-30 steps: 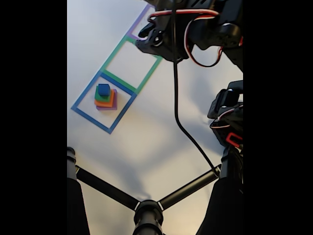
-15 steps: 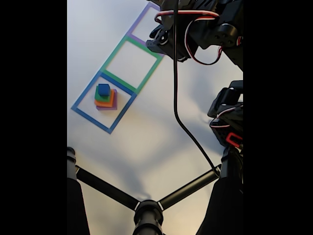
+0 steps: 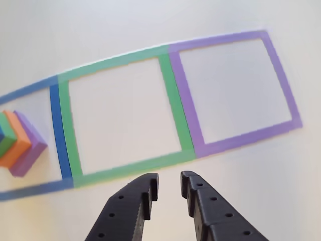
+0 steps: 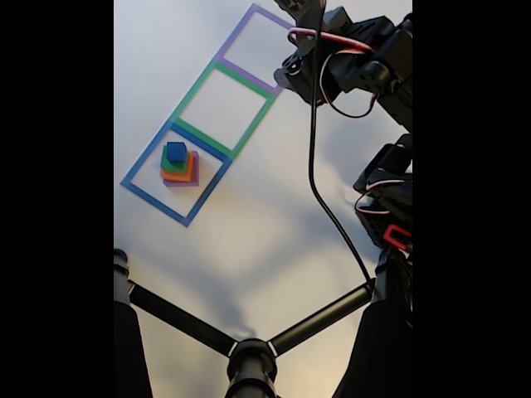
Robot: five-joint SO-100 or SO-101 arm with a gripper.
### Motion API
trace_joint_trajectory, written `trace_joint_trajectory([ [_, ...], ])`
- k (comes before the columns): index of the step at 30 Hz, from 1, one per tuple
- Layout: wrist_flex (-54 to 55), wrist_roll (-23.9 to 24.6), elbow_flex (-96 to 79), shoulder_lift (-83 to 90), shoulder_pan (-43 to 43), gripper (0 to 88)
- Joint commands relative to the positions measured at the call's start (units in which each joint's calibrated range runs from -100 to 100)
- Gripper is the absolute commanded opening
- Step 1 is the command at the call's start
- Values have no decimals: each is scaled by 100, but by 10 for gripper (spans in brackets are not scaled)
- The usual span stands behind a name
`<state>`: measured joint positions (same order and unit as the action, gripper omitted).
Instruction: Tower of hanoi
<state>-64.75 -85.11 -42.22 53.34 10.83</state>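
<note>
The surface (image 4: 249,240) is white. On it lie three outlined tape squares: blue (image 4: 133,170), green (image 4: 192,89) and purple (image 4: 241,29). The stacked blocks run purple slab (image 4: 195,170), orange block (image 4: 187,176), green cube (image 4: 168,167), blue cube (image 4: 176,152) on top. The end effector (image 3: 169,185) is black, with red and white wires (image 4: 332,37) near it.

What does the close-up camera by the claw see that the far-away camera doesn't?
The other view alone shows the gripper's two black fingers, slightly parted and empty. The fixed view alone shows the whole blue cube topping the stack, the arm's red and black cables, and a black stand. Both show the purple slab, orange block, green cube and three tape squares.
</note>
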Motion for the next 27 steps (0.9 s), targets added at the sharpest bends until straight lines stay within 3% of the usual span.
trace_joint_trajectory([
  [1,1073,2095,-1226,892,110,10],
  [7,2279,6121,-3007,2014,41,10],
  [10,2424,7739,-3506,2350,-12,10],
  [18,3169,10588,-4824,3191,-157,10],
  [27,3363,12647,-5642,3832,-378,9],
])
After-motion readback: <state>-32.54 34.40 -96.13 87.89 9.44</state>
